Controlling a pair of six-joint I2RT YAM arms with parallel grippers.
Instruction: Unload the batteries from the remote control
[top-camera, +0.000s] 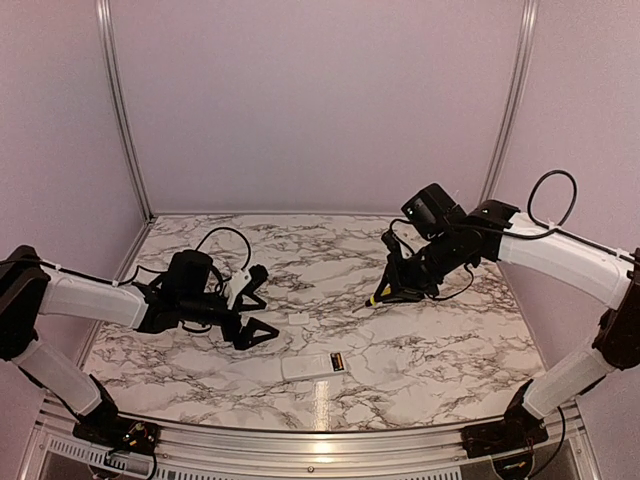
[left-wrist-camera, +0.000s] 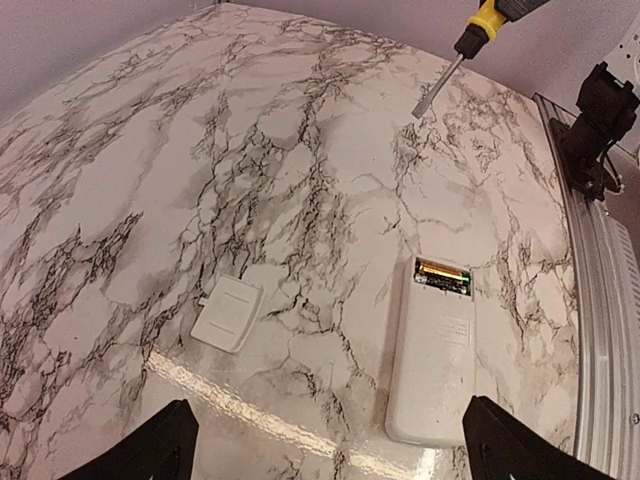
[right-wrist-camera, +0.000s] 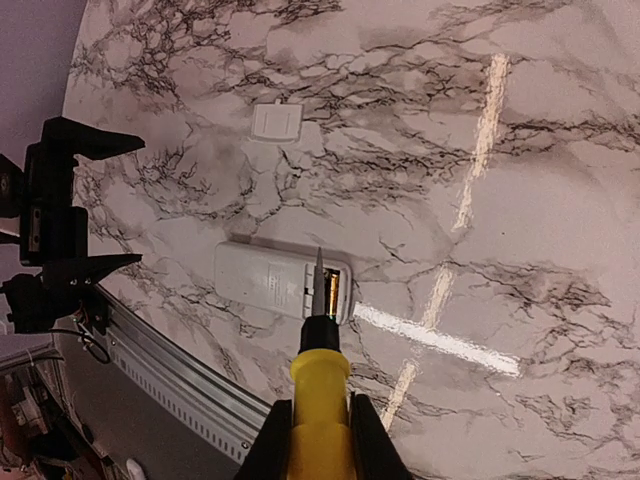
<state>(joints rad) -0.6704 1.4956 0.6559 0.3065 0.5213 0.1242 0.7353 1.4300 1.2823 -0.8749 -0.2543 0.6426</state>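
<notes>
Remote (top-camera: 313, 365) lies near-centre on the tabletop (top-camera: 450, 340), cover (left-wrist-camera: 228, 313) off just beyond, batteries (left-wrist-camera: 443, 277) in the recess. Right claw (right-wrist-camera: 320, 440) clamps a screwdriver (right-wrist-camera: 320, 375), probably to pry them out; left claw (top-camera: 268, 300) gapes wide, empty, perhaps to steady it

Both arms are built of smooth white tube links joined by chunky black joints: the left arm (top-camera: 85, 297) along the left edge of the frame, the right arm (top-camera: 555, 255) along the right, each rising from a black base (top-camera: 500, 437) near a bottom corner. Thin black cables (top-camera: 555, 172) loop off the wrists. The left gripper (left-wrist-camera: 325, 402) ends in matte black, wedge-shaped fingers (left-wrist-camera: 150, 450).
</notes>
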